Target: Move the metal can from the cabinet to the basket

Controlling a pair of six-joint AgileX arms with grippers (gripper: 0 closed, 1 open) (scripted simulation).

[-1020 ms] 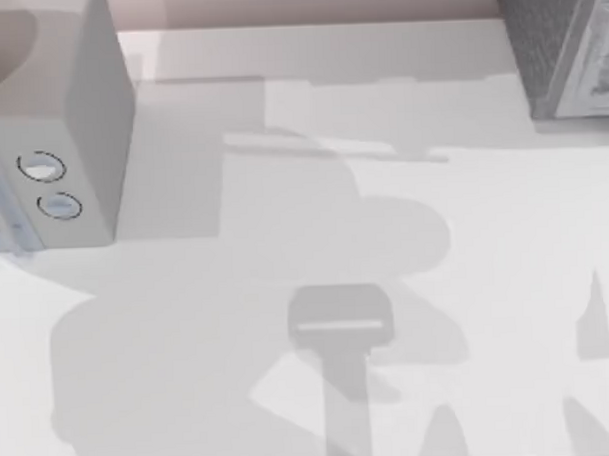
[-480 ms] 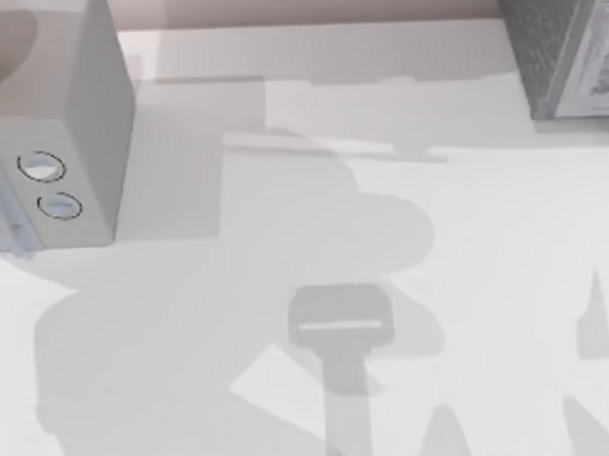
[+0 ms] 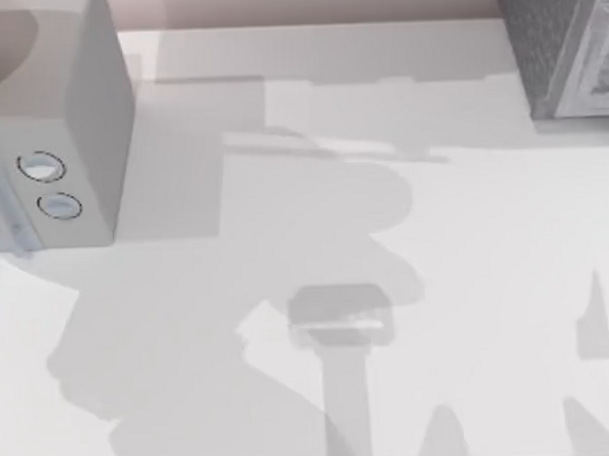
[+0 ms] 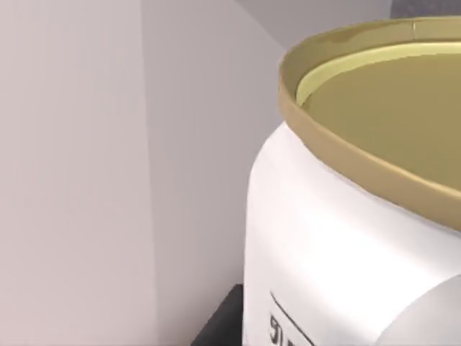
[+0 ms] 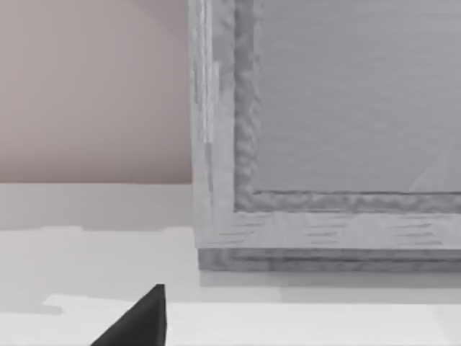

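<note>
The metal can (image 4: 346, 216) looms right in front of the left wrist camera, tilted, with a dull gold lid and a white label carrying dark print. My left gripper (image 4: 216, 330) appears as a dark sliver under the can and is shut on it, with pale grey walls behind. The cabinet (image 3: 563, 49), grey and speckled with a paler front, stands at the table's back right. In the right wrist view the cabinet (image 5: 324, 108) is close ahead and a dark tip of my right gripper (image 5: 140, 321) hovers over the white table. The basket is out of view.
A white box with two round dials (image 3: 51, 127) stands at the back left of the white table (image 3: 485, 232). Arm shadows lie across the table's middle and front. A pinkish wall (image 3: 307, 3) runs behind the table's far edge.
The right side of the broad shadow on the table has slid left and toward the back, and its round bulge near the middle has shrunk. The box and the cabinet have not moved.
</note>
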